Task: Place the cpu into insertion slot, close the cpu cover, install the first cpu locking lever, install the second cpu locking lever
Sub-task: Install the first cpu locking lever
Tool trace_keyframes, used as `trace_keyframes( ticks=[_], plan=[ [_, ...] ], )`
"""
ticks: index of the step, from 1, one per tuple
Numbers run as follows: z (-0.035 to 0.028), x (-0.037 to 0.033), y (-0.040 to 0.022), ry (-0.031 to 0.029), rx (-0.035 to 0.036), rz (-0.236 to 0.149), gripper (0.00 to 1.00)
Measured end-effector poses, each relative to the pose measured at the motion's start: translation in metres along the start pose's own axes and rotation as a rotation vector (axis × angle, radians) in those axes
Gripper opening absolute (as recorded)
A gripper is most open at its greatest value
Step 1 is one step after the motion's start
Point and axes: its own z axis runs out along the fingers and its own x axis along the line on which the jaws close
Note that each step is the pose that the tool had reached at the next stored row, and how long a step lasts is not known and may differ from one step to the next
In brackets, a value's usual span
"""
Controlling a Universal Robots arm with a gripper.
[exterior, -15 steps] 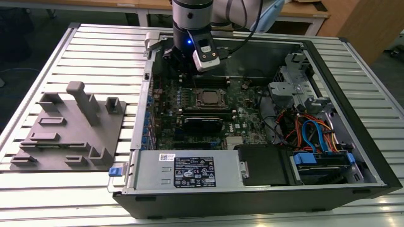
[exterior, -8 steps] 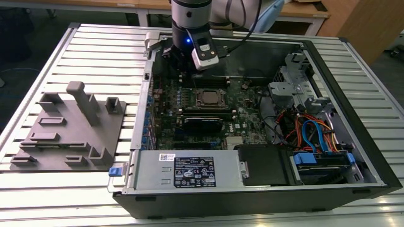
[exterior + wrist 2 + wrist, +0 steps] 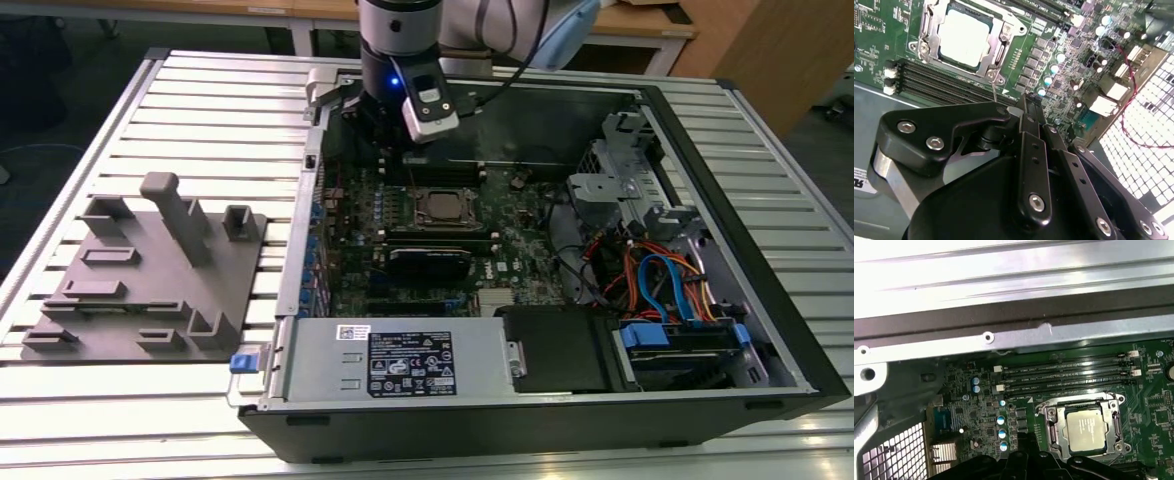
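Open computer case [image 3: 787, 330] lying on a slatted metal table [image 3: 214, 110], with the robot arm [image 3: 400, 30] reaching down over the far part of the green motherboard [image 3: 344, 250]. The cpu [image 3: 965, 31], pale metal top upward, sits flat in the insertion slot [image 3: 921, 46] near the middle of the board. The cpu cover [image 3: 1002, 47] lies down over it, so the chip's top shows through the square window. The exterior view shows the socket just nearer the camera than the arm's lower end.

In the second wrist view the gripper [image 3: 1026, 104] hangs near the socket, above the black memory slots [image 3: 939, 80] that run alongside one edge of it. It is not seen touching the chip or the frame. The gripper is pressed together, pinching nothing. A thin wire lever [image 3: 994, 90] runs from the socket corner beside the memory slots toward the gripper; contact between them cannot be judged.

A perforated rear grille [image 3: 1154, 125] bounds the board on one side. At the exterior view's left a grey moulded fixture [image 3: 147, 280] rests on the table beside the case. Inside the case's near edge lie a labelled power supply [image 3: 400, 362] and, toward that view's right, blue cables [image 3: 661, 285]
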Motion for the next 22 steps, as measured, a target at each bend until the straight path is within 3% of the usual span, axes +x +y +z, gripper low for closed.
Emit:
trace_keyframes(
  ticks=[8,22],
  plan=[
    [0.0005,0.0012,0.0077,-0.0083,-0.0012,-0.003,0.11],
    [0.0018,0.0046,0.0141,-0.0079,-0.0017,-0.029,0.11]
  ],
)
